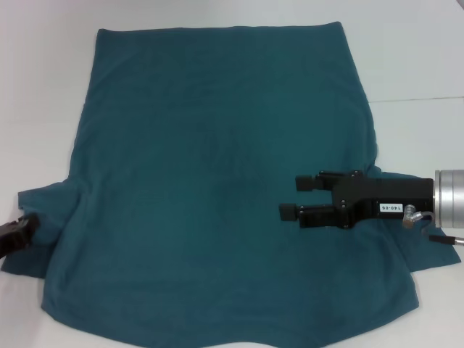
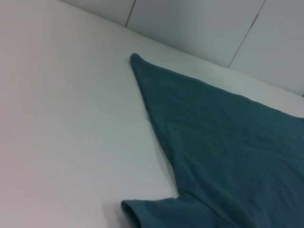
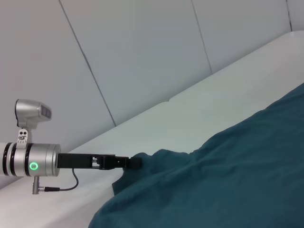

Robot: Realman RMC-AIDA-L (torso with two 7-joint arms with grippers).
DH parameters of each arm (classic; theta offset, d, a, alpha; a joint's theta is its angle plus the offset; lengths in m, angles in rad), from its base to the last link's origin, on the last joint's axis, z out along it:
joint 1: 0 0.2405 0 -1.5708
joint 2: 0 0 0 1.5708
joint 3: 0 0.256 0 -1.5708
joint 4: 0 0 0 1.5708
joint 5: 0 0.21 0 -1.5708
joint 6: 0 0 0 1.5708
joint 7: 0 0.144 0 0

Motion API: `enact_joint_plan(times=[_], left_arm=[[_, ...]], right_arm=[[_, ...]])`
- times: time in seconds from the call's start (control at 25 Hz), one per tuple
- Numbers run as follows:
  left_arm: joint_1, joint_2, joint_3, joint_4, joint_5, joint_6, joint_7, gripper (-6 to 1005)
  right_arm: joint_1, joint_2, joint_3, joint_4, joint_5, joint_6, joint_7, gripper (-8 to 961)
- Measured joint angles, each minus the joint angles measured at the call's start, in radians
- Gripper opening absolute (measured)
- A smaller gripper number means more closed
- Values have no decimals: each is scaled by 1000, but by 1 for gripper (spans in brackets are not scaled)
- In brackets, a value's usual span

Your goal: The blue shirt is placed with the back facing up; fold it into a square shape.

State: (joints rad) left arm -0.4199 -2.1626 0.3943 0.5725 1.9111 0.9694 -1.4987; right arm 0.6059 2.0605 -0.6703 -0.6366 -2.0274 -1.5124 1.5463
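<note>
The blue shirt [image 1: 210, 181] lies flat on the white counter [image 1: 43, 109], plain back side up, and it covers most of the surface in the head view. No lettering is visible on the fabric. Its straight hem is at the far side and the two short sleeves spread out to the left and the right at the near side. The right gripper [image 1: 301, 197] hangs over the right part of the shirt, near the right sleeve [image 1: 406, 246], and it points toward the middle of the cloth. Its two black fingers [image 1: 308, 181] stand apart with a wide gap and nothing is between them. On the black body there is a small white label; it seems to read "140-06", but I cannot be sure. The left gripper [image 1: 16, 235] is at the edge of the left sleeve [image 1: 43, 217], touching the fabric there. In the right wrist view its tip [image 3: 135, 162] meets a raised fold of the sleeve, yet whether the fingers pinch the cloth I cannot tell.
</note>
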Motion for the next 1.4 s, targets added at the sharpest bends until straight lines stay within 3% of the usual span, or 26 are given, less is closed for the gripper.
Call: enact_joint_plan(times=[0.32, 0.76, 1.4], left_arm=[[-3, 9, 0, 36, 2, -29, -26, 3], [-14, 23, 1, 69, 5, -93, -23, 2], [-21, 23, 1, 98, 28, -90, -34, 3]], right_arm=[[1, 10, -1, 1, 23, 8, 0, 899], [11, 23, 0, 3, 26, 12, 0, 900], [11, 24, 0, 3, 27, 14, 0, 899]])
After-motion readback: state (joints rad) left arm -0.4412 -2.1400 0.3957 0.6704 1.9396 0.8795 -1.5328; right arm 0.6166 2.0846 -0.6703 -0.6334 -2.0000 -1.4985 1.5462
